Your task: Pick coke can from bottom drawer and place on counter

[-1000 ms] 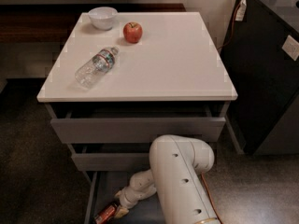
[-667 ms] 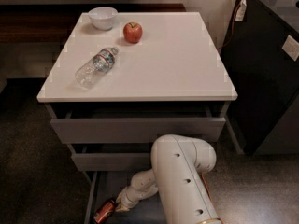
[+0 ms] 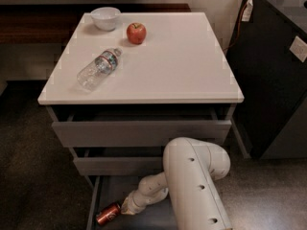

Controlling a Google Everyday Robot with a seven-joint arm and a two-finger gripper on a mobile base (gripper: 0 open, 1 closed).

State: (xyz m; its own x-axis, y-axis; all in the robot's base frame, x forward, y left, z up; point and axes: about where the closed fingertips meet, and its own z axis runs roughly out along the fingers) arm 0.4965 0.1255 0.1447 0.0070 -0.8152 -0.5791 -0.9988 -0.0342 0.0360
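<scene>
Coke can point(image 3: 108, 213) on its side in open bottom drawer point(image 3: 115, 188), front left. My gripper point(image 3: 126, 208) down inside drawer; can at its 8 o'clock, touching or just beside. Grip state: cannot tell.

arm point(image 3: 194, 176): white elbow looms before the bottom drawer point(image 3: 92, 202) | forearm point(image 3: 151, 188): slants down into it | gripper point(image 3: 125, 208): low inside the drawer, near its left-hand wall

Coke can point(image 3: 108, 213) dark red, silver end; bottom drawer point(image 3: 112, 190) inside dark grey; counter point(image 3: 182, 61) white; apple point(image 3: 136, 33) red; bowl point(image 3: 105, 18) white; bottle point(image 3: 98, 69) clear, bluish label; cream gripper point(image 3: 125, 209) in bottom drawer, just beside can
</scene>
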